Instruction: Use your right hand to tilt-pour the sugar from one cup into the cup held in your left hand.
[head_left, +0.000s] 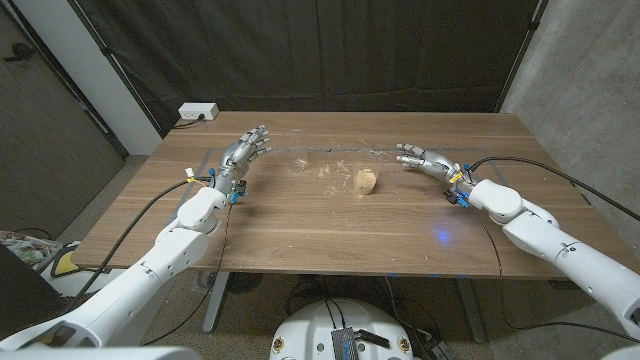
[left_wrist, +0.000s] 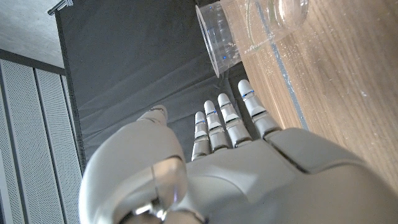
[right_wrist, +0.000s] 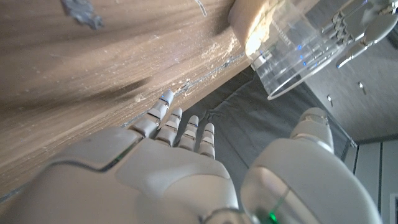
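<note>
Head view high above, looking down the bench; wrist views close behind each hand, sharing the clear cups.

Both white, seven-joint arms reach in from the near corners and stretch forward over the wooden counter, well apart from each other, each with black cables running along the forearm to the wrist. The silver-grey left hand is raised with its fingers straight, spread slightly and pointing away from the robot, holding nothing. The silver-grey right hand points inward toward the counter's middle, its fingers extended side by side and its thumb set apart, likewise holding nothing.
</note>
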